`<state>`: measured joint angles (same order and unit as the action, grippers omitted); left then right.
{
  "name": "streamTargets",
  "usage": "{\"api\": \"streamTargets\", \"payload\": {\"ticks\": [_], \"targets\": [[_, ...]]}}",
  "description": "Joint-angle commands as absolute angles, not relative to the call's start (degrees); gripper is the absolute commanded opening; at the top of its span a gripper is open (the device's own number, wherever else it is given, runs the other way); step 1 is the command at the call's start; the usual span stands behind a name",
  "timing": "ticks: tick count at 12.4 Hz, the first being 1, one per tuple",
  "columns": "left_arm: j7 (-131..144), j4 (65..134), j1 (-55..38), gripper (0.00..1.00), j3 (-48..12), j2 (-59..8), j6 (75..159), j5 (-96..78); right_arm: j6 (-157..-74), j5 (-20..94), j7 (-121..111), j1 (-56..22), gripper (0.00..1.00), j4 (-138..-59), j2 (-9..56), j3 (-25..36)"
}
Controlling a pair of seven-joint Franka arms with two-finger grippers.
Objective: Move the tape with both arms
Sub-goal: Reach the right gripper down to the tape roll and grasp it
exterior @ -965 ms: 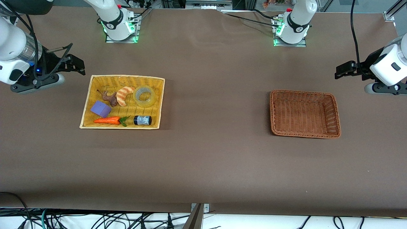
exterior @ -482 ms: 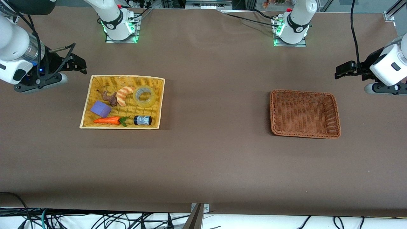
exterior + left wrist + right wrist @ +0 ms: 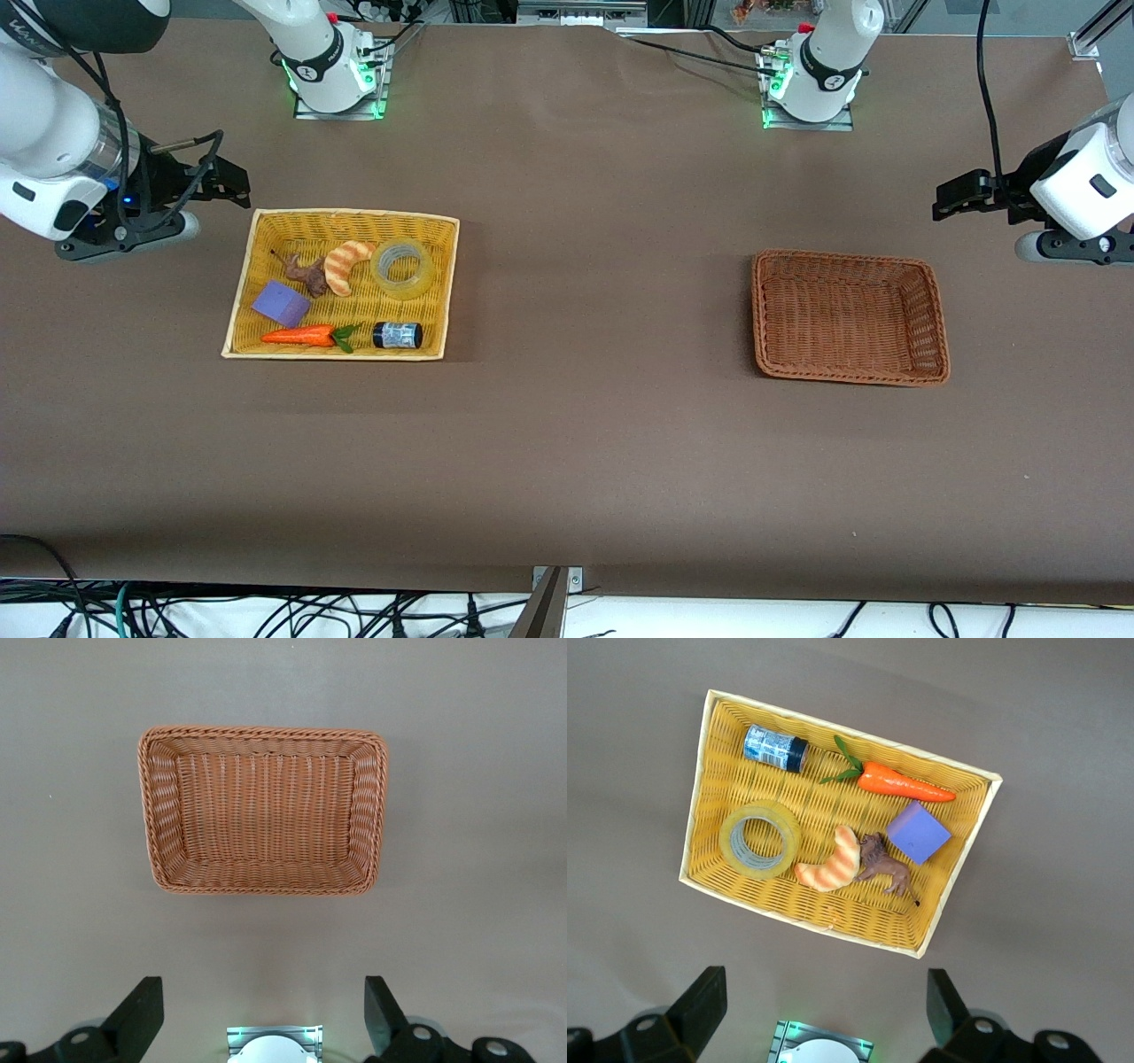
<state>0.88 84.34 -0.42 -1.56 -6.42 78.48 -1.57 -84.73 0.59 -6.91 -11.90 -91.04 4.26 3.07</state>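
Yellow wicker basket point(image 3: 239, 292) holding tape point(image 3: 403, 268), lying flat beside croissant point(image 3: 344, 265), near toy animal point(image 3: 306, 276), purple block point(image 3: 281, 303), carrot point(image 3: 301, 336), dark jar point(image 3: 397, 335). Tape untouched, hole facing up, likely suiting top-down grab on rim. Right gripper point(image 3: 232, 177) hovering over worktop point(image 3: 585, 443) just off basket corner, jaws apart, probably lining up for pick. Left gripper point(image 3: 955, 195) waiting over worktop near empty brown basket point(image 3: 760, 319), jaws apart, likely placed for handover and drop.

The right gripper point(image 3: 232, 180), its fingers spread wide, now hangs closer to the yellow basket point(image 3: 239, 306), just off its corner by the right arm's end.
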Motion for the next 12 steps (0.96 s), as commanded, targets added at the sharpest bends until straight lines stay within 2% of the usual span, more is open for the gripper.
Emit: {"api": "streamTargets", "payload": {"ticks": [1, 5, 9, 12], "targets": [[-0.18, 84.99, -0.26, 1.0, -1.41, -5.98, 79.1, -2.9, -84.99, 0.0, -5.98, -10.99, 1.0, -91.67, 4.13, 1.93], [-0.18, 84.99, -0.26, 1.0, -1.41, -5.98, 79.1, -2.9, -95.07, 0.0, -2.21, -10.99, 1.0, -101.49, 4.22, 0.09], [-0.26, 84.73, -0.18, 1.0, -1.41, -5.98, 79.1, -2.99, -112.37, 0.09, 0.86, -10.99, 1.0, -115.81, 4.92, -1.84], [-0.26, 84.81, -0.09, 1.0, -1.41, -6.06, 79.1, -2.99, -121.96, 0.09, 7.02, -10.99, 1.0, -124.07, 5.1, -5.27]]}}
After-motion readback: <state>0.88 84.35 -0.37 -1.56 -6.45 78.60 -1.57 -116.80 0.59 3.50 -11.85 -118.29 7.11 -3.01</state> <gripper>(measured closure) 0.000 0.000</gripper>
